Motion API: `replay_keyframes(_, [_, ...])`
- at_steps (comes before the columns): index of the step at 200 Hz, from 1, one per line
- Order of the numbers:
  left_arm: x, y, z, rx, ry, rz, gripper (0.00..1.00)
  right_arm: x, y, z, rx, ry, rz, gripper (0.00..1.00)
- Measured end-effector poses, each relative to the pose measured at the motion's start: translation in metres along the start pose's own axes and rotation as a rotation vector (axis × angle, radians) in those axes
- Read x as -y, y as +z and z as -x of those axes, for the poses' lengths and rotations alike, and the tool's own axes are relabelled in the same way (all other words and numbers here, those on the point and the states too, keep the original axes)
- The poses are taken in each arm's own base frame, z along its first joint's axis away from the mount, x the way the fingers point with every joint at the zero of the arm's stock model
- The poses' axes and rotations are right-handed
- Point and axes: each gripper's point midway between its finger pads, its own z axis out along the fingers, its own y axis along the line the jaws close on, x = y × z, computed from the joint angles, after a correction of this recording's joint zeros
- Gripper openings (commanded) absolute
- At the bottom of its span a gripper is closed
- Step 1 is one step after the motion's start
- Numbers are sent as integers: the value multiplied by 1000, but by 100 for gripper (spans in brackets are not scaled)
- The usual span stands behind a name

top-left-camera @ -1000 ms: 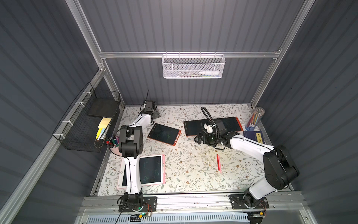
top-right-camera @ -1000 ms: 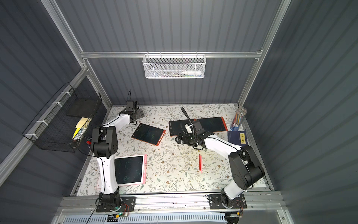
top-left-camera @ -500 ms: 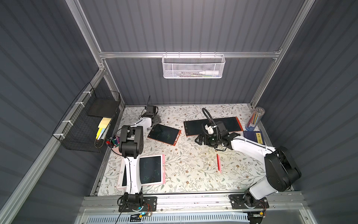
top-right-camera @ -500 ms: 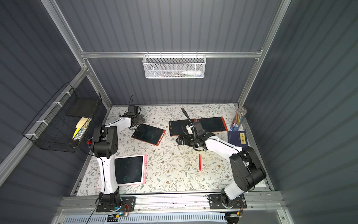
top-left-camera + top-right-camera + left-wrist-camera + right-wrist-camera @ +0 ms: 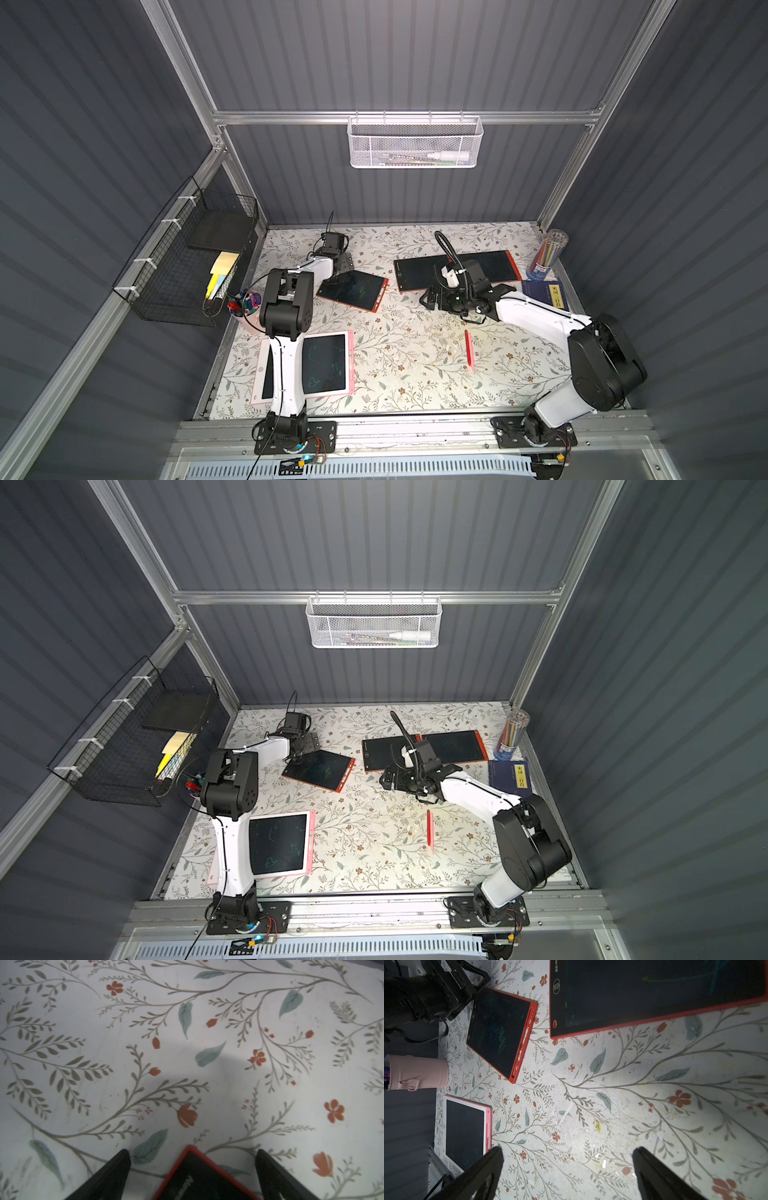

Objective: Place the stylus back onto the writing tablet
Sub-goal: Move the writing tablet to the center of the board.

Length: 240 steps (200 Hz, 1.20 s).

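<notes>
The red stylus (image 5: 469, 351) (image 5: 430, 828) lies loose on the floral table, right of centre. It is absent from both wrist views. A small red-framed writing tablet (image 5: 353, 290) (image 5: 319, 769) (image 5: 500, 1032) lies at the back left, with a grooved red side edge. My left gripper (image 5: 343, 264) (image 5: 309, 742) (image 5: 192, 1152) is open over the tablet's far corner (image 5: 199, 1180), which sits between its fingers. My right gripper (image 5: 428, 297) (image 5: 388, 778) (image 5: 566, 1151) is open over bare table, behind and to the left of the stylus, holding nothing.
Two red-framed tablets lie side by side at the back, a pink tablet (image 5: 324, 370) (image 5: 465, 1128) at the front left. A pink pen cup (image 5: 245, 307) (image 5: 417, 1072), a tube of coloured pencils (image 5: 546, 253) and a blue book (image 5: 546, 293) stand along the sides.
My left gripper has moved from the back wall toward the small red tablet's corner. The right arm has barely shifted. The stylus has not moved.
</notes>
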Motion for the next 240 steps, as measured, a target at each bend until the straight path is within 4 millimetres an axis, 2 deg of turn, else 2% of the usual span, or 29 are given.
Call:
replay_keyframes(43, [13, -7, -9, 22, 20, -24, 91, 8, 2, -6, -10, 9, -28, 99])
replay_keyframes(111, [26, -21, -28, 41, 56, -52, 88, 12, 2, -5, 0, 10, -47, 99])
replay_keyframes(240, [49, -54, -73, 28, 154, -124, 88, 17, 2, -4, 8, 28, -75, 99])
